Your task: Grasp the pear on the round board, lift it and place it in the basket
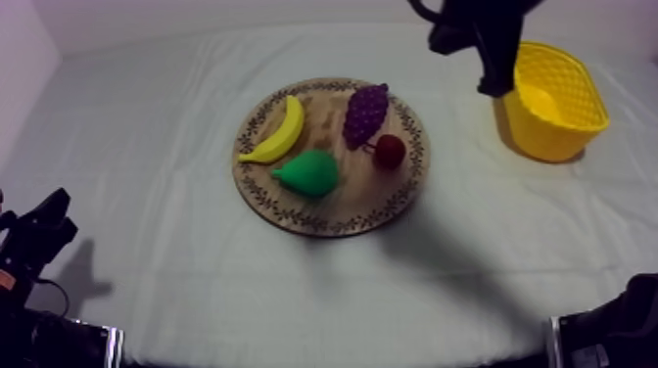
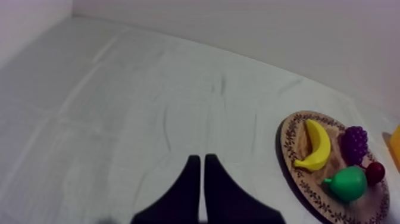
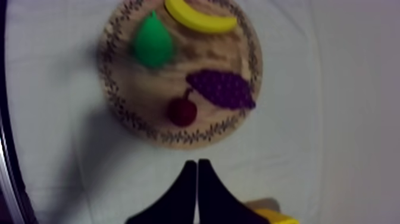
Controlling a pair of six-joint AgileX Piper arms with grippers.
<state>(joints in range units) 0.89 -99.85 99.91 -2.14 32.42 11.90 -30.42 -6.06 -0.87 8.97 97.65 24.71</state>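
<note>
- The pear [image 1: 308,172] lies on the lower left part of the wooden board [image 1: 323,227], mid-frame in the top view, just below the banana [image 1: 277,132].
- The right pincer [image 1: 495,88] hangs at upper right beside the yellow basket [image 1: 587,98], well apart from the pear. Its fingers are pressed into a narrow wedge, holding nothing.
- The left pincer [image 2: 202,158], equally narrow and empty, sits low at lower left over the tabletop [image 1: 147,147].

In the top view the right end effector [image 1: 495,88] hides the part of the yellow basket [image 1: 548,142] rim just behind it. In the right wrist view the yellow basket, close beside this end effector, is cut by the picture's edge. The same edge-cutting happens to the banana [image 3: 199,18] and the wooden board [image 3: 128,122] ahead of it.
</note>
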